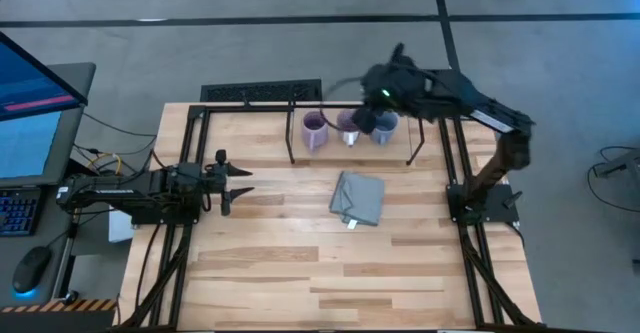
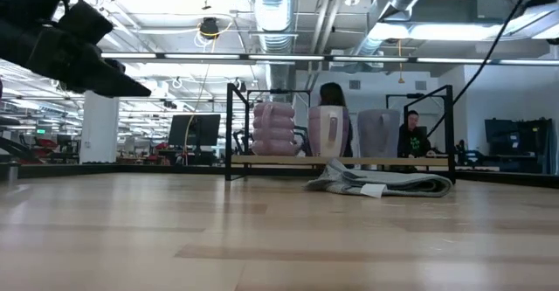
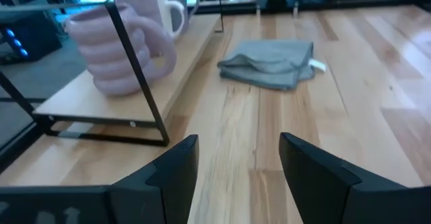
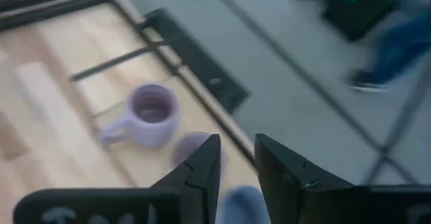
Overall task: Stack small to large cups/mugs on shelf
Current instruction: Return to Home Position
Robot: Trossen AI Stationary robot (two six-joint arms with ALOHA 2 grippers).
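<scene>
Right end effector (image 4: 237,146) aloft, three mugs (image 1: 315,131) (one shelf (image 2: 230,134))

Nothing readable from where I stand, monitor (image 1: 35,103) beside the table just a blue glow, tag (image 2: 373,190) on the cloth (image 2: 384,180) too small to tell

My left gripper (image 3: 239,163) is showing fingers (image 3: 176,173) of dark matt plastic. The table (image 1: 300,263) is gleaming softly: pale, smooth wooden planks. At one o'clock on it, the shelf (image 3: 138,83) is showing thin black matt metal rods and a light wood board. The ribbed lavender mug (image 3: 114,49) is shining like glazed ceramic. The grey cloth (image 3: 269,62), near the middle, is lying soft and matt.
</scene>
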